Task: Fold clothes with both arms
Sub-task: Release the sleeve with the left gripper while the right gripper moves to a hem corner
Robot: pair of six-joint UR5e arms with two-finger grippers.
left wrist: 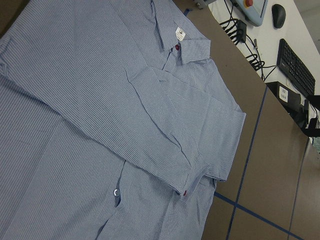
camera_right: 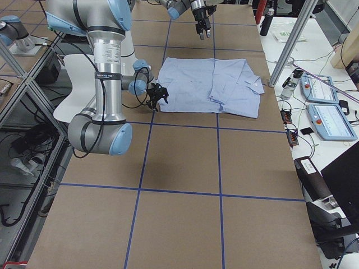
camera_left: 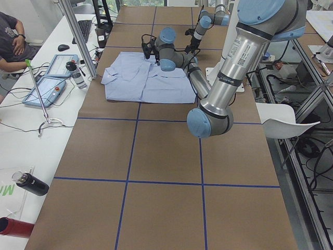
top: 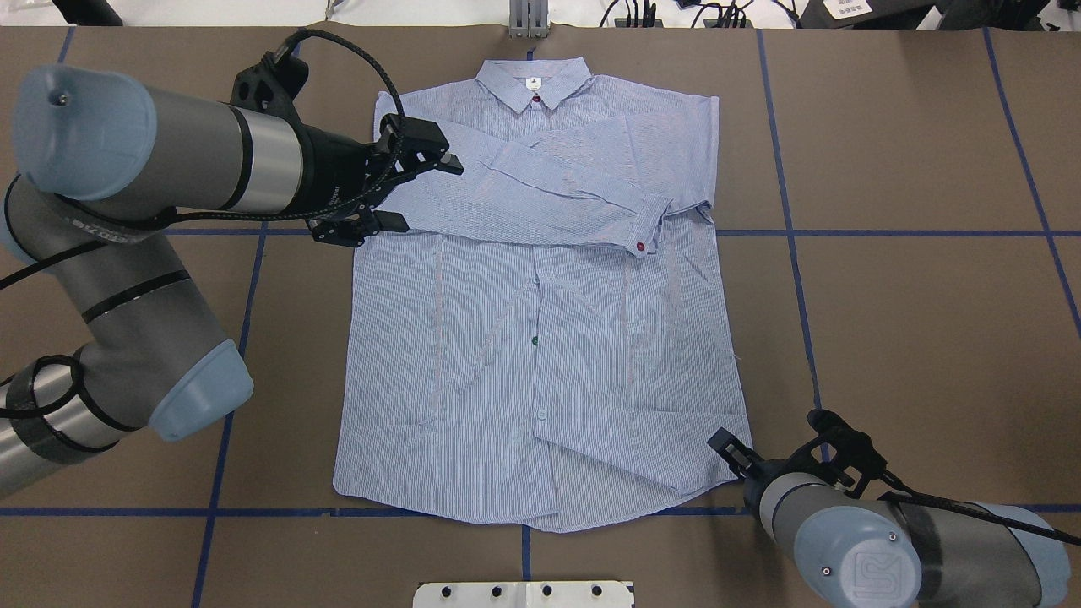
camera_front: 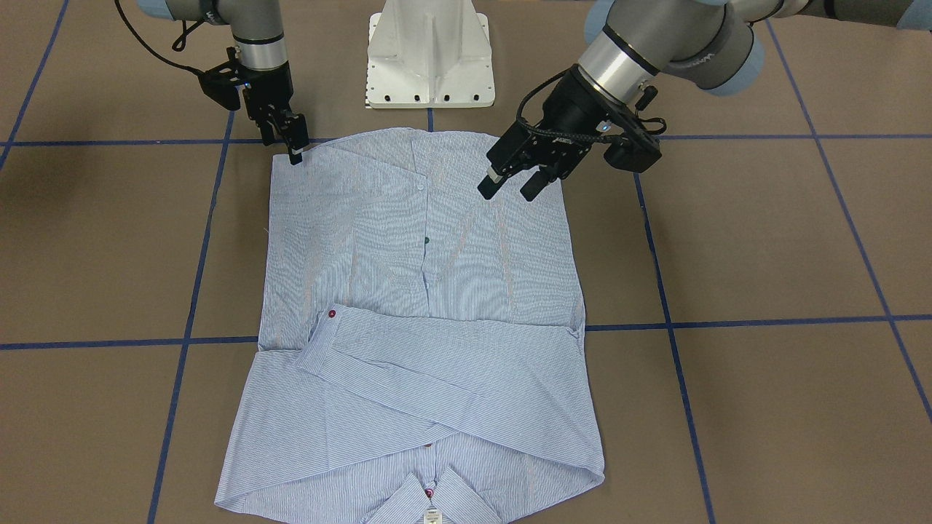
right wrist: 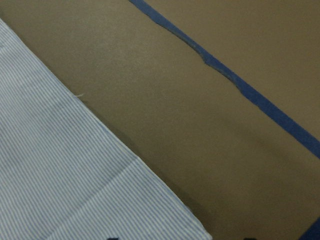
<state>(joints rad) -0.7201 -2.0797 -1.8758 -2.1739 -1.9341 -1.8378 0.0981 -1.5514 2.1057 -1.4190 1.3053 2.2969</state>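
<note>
The striped shirt (camera_front: 429,240) lies flat and buttoned on the brown table, collar (top: 532,80) away from the robot. Both sleeves are folded across the chest (top: 549,198). My left gripper (camera_front: 508,188) is open and empty, raised above the shirt's left side; it also shows in the overhead view (top: 422,192). The left wrist view shows the collar, label and crossed sleeves (left wrist: 165,125) from above, with no fingers in view. My right gripper (camera_front: 293,149) is open and low at the hem's right corner (top: 722,473), holding nothing. The right wrist view shows that corner (right wrist: 150,200) on the table.
The white pedestal base (camera_front: 429,58) stands just behind the hem. Blue tape lines (top: 895,232) cross the table. Desks with tablets (camera_right: 328,117), cables and bottles (camera_left: 31,183) line the far long edge. A seated person (camera_left: 10,36) is at that side.
</note>
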